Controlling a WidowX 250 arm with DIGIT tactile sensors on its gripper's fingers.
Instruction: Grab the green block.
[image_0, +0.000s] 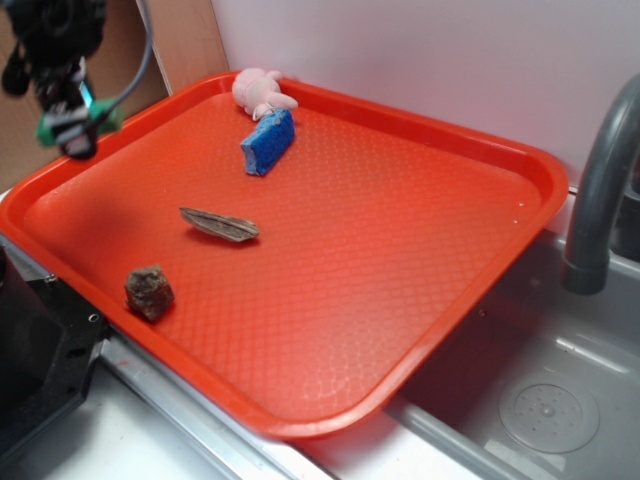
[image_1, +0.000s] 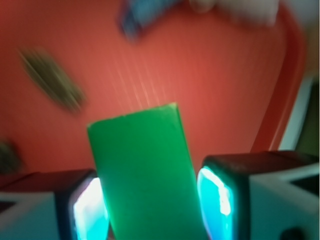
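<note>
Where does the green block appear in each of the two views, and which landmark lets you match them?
Exterior: the green block is at upper left, raised over the far-left corner of the red tray, held in the gripper.
Wrist: it fills the lower centre, clamped between the two jaws.
Shared landmark: the blue sponge, at the top edge in the wrist view.

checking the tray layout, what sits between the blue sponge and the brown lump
In the exterior view, a flat grey-brown leaf-like piece lies on the tray between the blue sponge and the brown lump.
</note>
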